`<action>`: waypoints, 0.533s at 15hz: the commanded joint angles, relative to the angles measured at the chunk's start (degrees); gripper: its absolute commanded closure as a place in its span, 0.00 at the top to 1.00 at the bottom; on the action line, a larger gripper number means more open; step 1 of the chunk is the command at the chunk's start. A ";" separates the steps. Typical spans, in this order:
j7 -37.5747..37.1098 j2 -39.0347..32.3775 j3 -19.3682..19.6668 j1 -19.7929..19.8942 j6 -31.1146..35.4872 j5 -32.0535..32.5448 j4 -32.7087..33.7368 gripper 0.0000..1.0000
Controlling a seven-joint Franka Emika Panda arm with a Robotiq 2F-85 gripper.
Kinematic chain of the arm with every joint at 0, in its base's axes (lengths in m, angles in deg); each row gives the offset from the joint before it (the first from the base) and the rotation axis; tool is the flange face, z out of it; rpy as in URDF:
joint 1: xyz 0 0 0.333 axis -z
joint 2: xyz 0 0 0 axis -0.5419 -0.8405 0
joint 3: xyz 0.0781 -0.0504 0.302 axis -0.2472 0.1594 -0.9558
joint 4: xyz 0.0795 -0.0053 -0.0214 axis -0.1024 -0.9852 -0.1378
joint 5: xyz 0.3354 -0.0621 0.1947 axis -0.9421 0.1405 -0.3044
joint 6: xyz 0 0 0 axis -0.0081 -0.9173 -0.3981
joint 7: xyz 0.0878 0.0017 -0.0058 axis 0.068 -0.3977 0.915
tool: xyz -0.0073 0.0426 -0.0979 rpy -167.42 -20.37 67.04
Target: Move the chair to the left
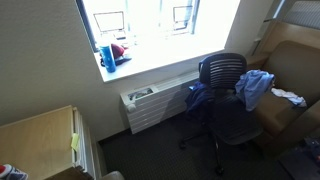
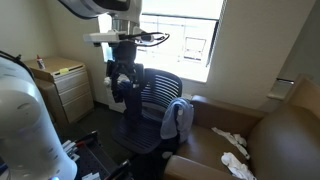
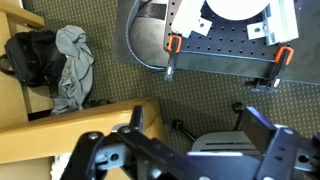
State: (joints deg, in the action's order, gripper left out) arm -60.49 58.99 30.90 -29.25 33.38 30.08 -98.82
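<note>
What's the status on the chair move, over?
Gripper open, in the air well short of the chair, no contact. Chair upright, blue clothes on its arms. Brown armchair close alongside.

The chair (image 1: 222, 95) is hemmed in. The radiator (image 1: 155, 105) is close behind it under the window, the armchair (image 1: 290, 85) is just beside one flank, and blue clothes (image 1: 255, 88) hang off its arms. On the other flank, bare carpet (image 1: 130, 150) lies open as far as the cabinet (image 1: 40, 135). The gripper (image 2: 122, 88) hangs well short of the backrest, with free air above. In the wrist view, a bag (image 3: 28, 55) and grey cloth (image 3: 75, 65) crowd the floor beside a wood panel (image 3: 60, 132).
</note>
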 commanded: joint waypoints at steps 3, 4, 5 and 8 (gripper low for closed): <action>-3.42 -5.36 -0.38 -2.33 11.11 -1.67 1.66 1.00; -5.23 -7.01 -1.38 -3.66 17.18 -3.19 2.51 1.00; -7.00 -9.02 -2.64 -4.45 22.05 -3.81 3.51 1.00; -14.02 -16.33 -5.92 -5.89 38.45 -7.28 6.29 1.00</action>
State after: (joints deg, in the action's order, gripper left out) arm -68.87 51.05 27.97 -34.69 60.64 25.06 -96.46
